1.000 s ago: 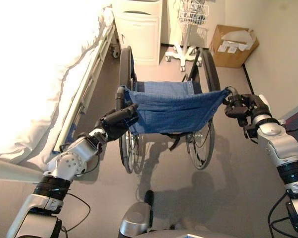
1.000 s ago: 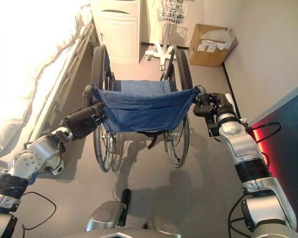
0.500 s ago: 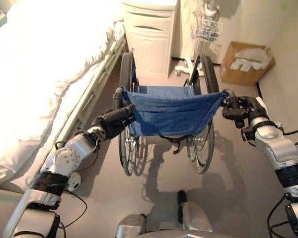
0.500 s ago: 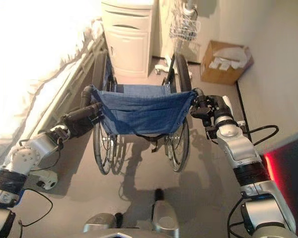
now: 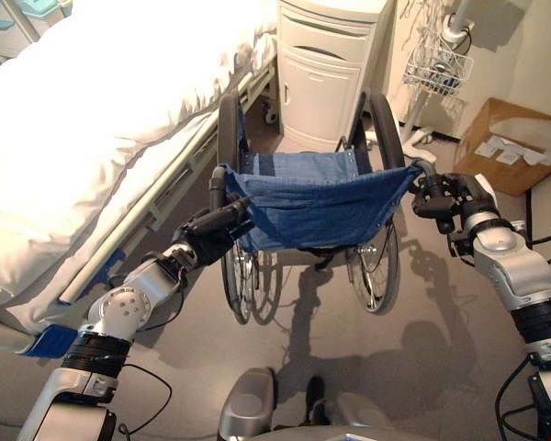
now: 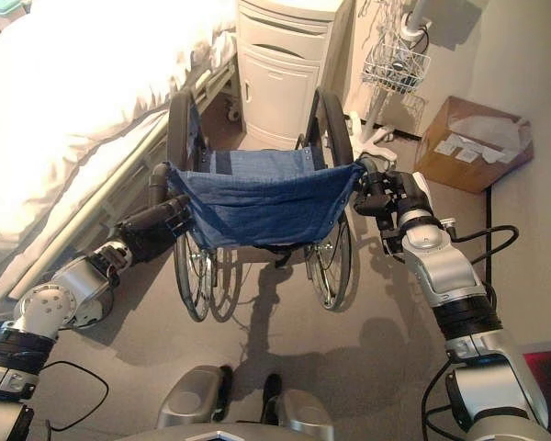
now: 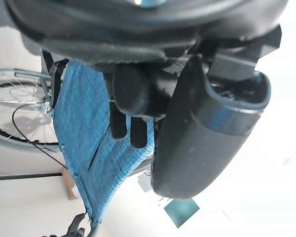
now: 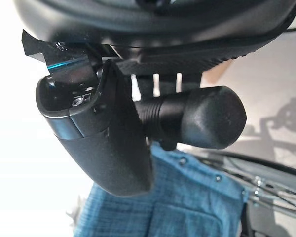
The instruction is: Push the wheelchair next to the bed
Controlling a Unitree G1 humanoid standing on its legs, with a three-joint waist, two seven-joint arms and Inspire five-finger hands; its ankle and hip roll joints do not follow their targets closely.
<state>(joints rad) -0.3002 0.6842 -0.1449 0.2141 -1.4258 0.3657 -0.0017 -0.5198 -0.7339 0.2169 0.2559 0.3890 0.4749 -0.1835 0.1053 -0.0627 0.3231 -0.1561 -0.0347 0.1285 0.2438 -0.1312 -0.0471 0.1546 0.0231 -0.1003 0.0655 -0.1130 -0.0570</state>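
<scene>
Your left hand point(image 5: 213, 228) and right hand point(image 5: 443, 195) each wrap a handle of the wheelchair point(image 5: 312, 197). It stands just beside the bed point(image 5: 92, 119), near the cabinet point(image 5: 326, 64). You look almost done.

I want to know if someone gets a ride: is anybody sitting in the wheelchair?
No, the wheelchair has nobody in it; its blue fabric backrest hangs slack with no person against it.

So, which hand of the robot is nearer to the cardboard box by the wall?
The right. The right hand is curled round the wheelchair's right push handle, on the side toward the cardboard box. The left hand grips the left handle, beside the bed.
</scene>
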